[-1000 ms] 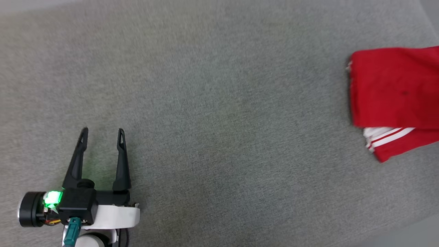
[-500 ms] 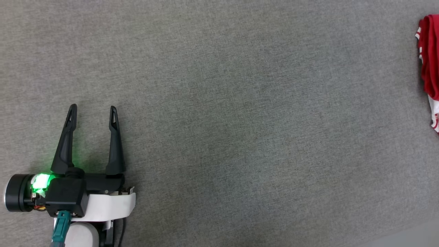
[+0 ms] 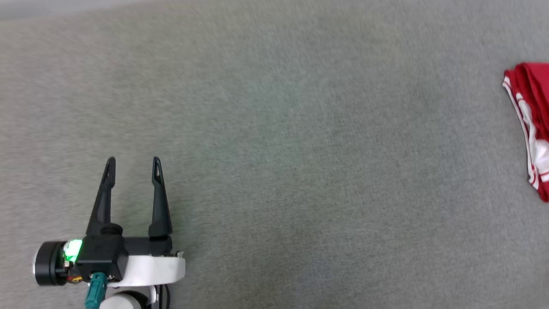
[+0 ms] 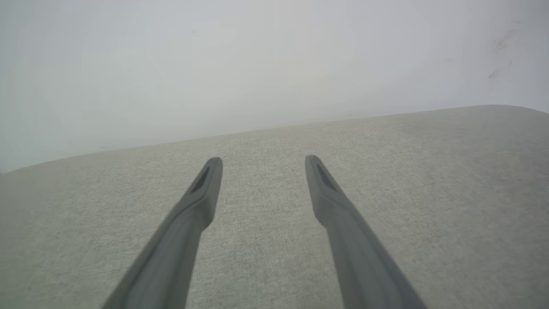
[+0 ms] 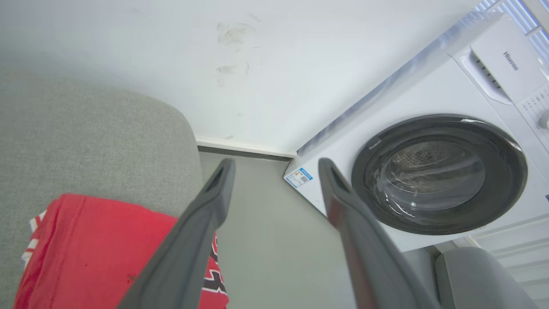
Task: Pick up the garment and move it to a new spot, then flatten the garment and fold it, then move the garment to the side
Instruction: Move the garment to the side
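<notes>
Garment at cushion edge, washer beyond

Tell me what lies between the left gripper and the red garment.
In the head view, bare grey fabric surface runs from the left gripper to the garment; nothing lies between.

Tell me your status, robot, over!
Both open and empty: left gripper over the grey cushion, right gripper near the garment. Garment lies folded by the cushion's edge, ungripped. A washing machine stands beyond.
</notes>
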Tool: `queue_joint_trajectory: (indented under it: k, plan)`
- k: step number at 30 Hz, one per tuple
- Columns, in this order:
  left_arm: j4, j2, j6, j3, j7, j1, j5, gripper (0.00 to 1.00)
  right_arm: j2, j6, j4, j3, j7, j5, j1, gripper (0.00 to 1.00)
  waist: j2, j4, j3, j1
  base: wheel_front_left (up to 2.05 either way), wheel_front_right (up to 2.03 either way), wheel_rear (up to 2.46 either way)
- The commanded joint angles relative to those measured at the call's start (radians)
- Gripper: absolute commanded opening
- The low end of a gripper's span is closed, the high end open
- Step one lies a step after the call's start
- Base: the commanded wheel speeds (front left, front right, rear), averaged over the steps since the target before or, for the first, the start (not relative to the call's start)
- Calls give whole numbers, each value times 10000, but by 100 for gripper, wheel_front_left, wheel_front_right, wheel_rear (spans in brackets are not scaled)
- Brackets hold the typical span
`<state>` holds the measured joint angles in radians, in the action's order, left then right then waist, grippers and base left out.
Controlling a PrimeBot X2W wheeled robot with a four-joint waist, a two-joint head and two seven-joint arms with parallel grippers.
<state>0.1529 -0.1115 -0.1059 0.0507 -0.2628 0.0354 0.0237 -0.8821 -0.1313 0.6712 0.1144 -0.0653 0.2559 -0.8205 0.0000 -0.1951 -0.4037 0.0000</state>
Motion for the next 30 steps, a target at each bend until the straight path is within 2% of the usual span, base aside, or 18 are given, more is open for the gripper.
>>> queue_joint_trajectory:
  k: [1,6,10,12,13,19,23,30]
  plan:
    - [-62,59,-13,-8,-22,-170,47,100,211,12,42,-157,350,-199,-75,100,0,448,655,0,0,0,0]
    - [-214,214,-21,81,-24,-551,33,100,1230,12,-110,-752,2187,-1212,257,100,0,891,1462,0,0,0,0]
    - [-338,307,-56,87,-24,-936,28,100,2262,12,-775,-1129,3039,-1883,757,100,0,1160,2044,0,0,0,0]
    - [-409,335,-55,91,-24,-1135,14,100,2858,12,-1282,-1286,3202,-2094,1190,100,0,1273,2313,0,0,0,0]
    - [-509,381,-87,103,-22,-1354,-32,100,3689,10,-2227,-1408,3285,-2088,1945,100,0,1442,2676,0,0,0,0]
    - [-700,419,-92,31,-24,-1693,2,100,5151,10,-4293,-1315,3293,-2028,3972,100,0,1686,3168,0,0,0,0]
    - [-825,438,-45,29,-24,-1847,-8,100,6136,10,-5091,-1464,3298,-1978,5173,100,0,1776,3432,0,0,0,0]
    - [-993,474,19,109,-24,-2070,-19,100,7376,10,-5678,-1724,3299,-2052,6782,100,0,1909,3816,0,0,0,0]
